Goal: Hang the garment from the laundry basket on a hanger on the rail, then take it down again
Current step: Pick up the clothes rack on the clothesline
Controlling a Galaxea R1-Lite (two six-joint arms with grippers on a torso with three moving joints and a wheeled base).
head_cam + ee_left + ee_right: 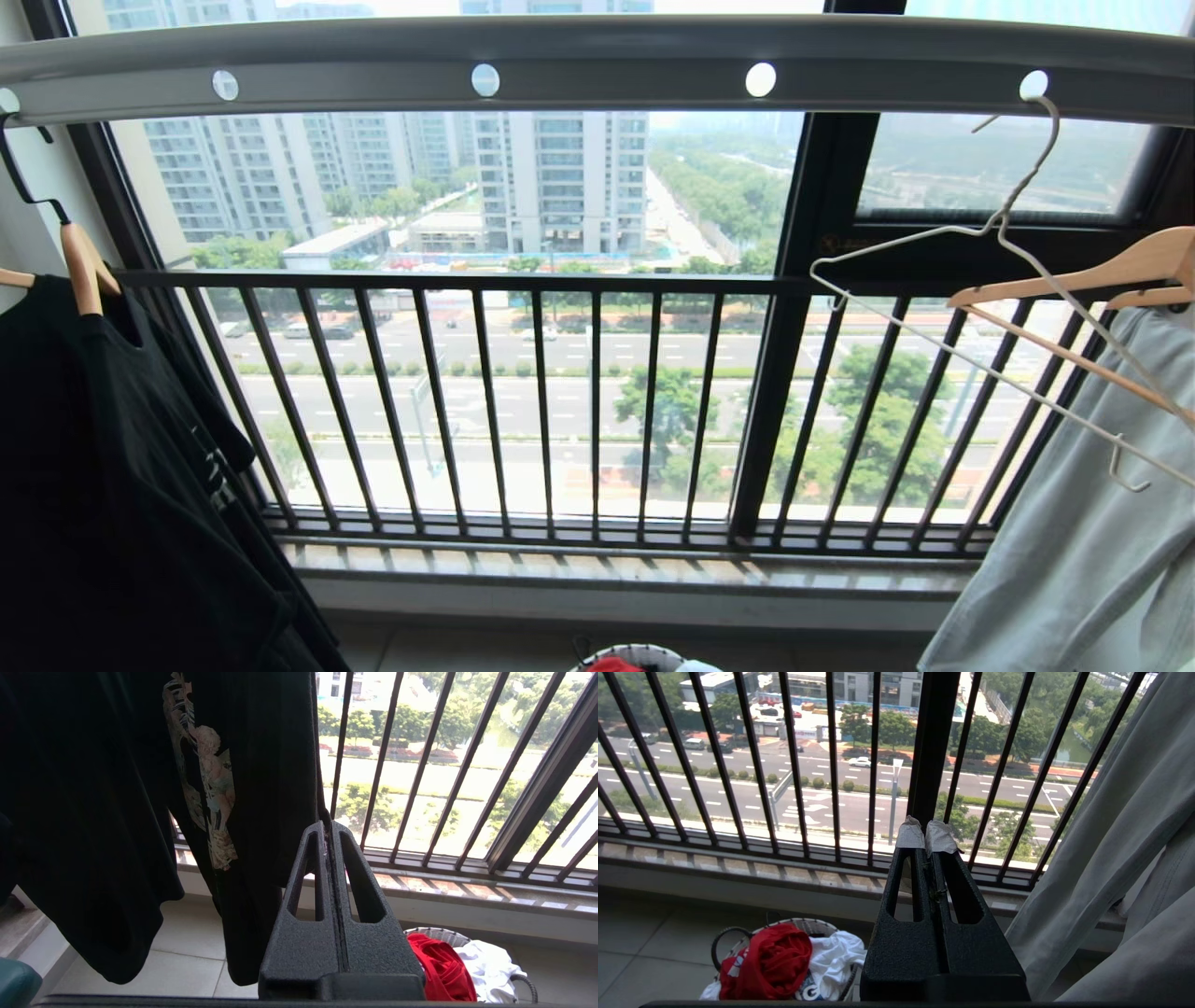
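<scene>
The grey rail [597, 56] with round holes spans the top of the head view. A thin white wire hanger [1001, 224] hangs empty from a hole near the rail's right end. The red garment [773, 959] lies crumpled in the laundry basket [808, 924] on the floor below the window. Both also show in the left wrist view, garment [439, 966] and basket [439, 935], and barely at the head view's bottom edge, garment [611, 665]. My left gripper [328, 828] is shut and empty beside a black shirt. My right gripper [926, 835], with white-taped tips, is shut and empty above the basket's right side.
A black shirt [112, 467] hangs on a wooden hanger at the left. A pale grey garment [1074, 523] hangs on a wooden hanger [1102, 271] at the right. A dark barred window railing [560, 401] stands ahead. A white printed garment [836, 952] shares the basket.
</scene>
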